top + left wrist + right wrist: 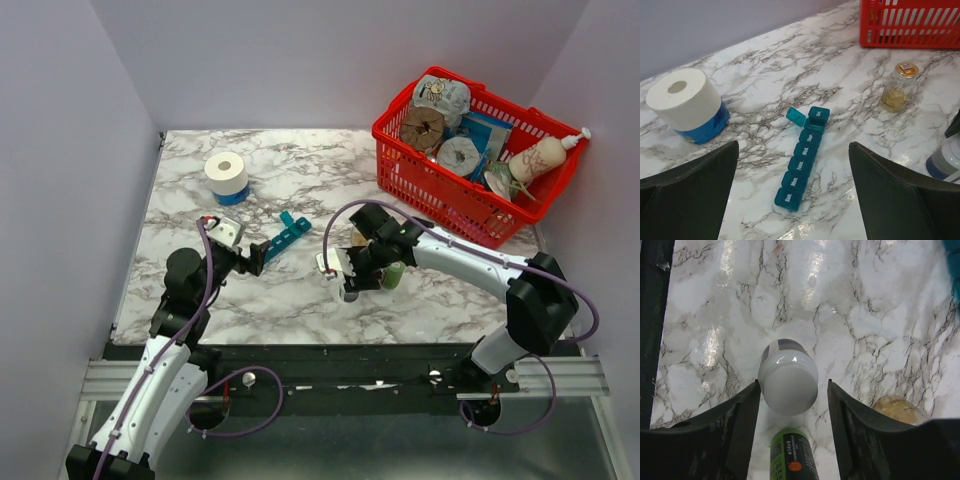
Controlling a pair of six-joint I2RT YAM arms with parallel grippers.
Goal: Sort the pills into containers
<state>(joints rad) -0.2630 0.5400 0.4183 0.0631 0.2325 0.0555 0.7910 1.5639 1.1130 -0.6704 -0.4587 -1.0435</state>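
White walls close in a marble-patterned counter. Left of the counter's middle lies the teal pill organiser, a strip of day-labelled compartments set at a slant. Its "Sun." end points toward the near left corner and its "Sat." end toward the far edge. One lid near the "Sat." end stands flipped open; the others are closed.

The left gripper hovers at the organiser's near end with its fingers spread wide and holding nothing. A roll of toilet paper with a blue wrapper stands toward the far left corner, well apart from the strip.

Near the middle of the counter, the right gripper points down over an upright white bottle. Its jaws are parted, one on each side of the cap, and a sliver of marble shows between the cap and one jaw, so the bottle is not clamped. A green bottle lies just beside the white one, and a small glass jar with a gold lid stands near them. A red basket filled with packages sits in the far right corner.
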